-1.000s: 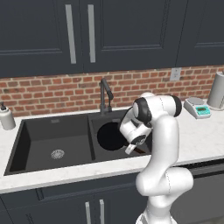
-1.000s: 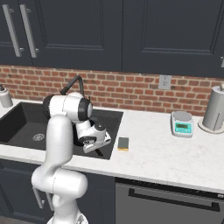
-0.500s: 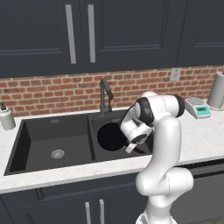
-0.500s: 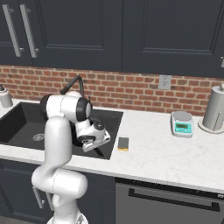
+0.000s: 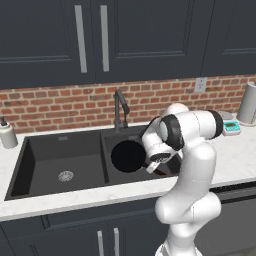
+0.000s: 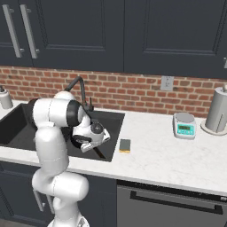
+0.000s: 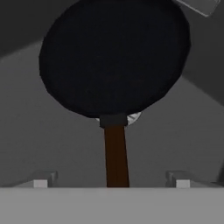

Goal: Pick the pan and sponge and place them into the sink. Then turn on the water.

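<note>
The pan [image 5: 129, 156] lay in the sink's [image 5: 60, 145] smaller basin, and the gripper [image 7: 111, 183] (fingers parted astride the handle) had barely moved; the sponge [image 6: 125, 145] waited beside the sink.

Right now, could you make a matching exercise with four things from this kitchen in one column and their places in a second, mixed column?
Things:
1. pan
2. sponge
3. kitchen scale
4. paper towel roll

Places:
A. far right on the counter, by the brick wall
B. in the smaller basin of the sink, below the faucet
C. on the counter between the sponge and the paper towel roll
D. flat on the counter just right of the sink

Pairs: 1-B, 2-D, 3-C, 4-A
</note>
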{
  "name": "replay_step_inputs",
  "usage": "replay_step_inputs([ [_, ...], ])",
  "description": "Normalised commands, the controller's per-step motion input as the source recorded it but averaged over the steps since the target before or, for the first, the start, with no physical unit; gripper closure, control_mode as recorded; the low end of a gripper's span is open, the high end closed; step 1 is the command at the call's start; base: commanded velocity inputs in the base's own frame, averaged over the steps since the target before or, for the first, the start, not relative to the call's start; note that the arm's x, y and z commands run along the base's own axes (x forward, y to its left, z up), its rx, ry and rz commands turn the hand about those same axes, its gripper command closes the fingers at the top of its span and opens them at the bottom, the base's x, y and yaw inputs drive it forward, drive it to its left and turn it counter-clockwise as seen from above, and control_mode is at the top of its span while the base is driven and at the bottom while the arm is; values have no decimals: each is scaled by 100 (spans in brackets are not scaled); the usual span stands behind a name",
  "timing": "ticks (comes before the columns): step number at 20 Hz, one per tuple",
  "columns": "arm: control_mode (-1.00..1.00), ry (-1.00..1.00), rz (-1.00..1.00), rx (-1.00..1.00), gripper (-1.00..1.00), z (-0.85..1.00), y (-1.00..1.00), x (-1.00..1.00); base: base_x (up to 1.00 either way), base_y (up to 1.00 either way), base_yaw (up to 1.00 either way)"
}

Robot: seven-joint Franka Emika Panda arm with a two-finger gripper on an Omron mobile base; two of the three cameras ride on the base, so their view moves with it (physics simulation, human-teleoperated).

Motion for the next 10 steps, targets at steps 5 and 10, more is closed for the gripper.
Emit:
replay_step_inputs([
  [5,-100,-36,0,2,-100,87,-9,-86,0,0,0],
  [10,-100,-23,-1,0,-100,99,-14,-60,0,0,0],
])
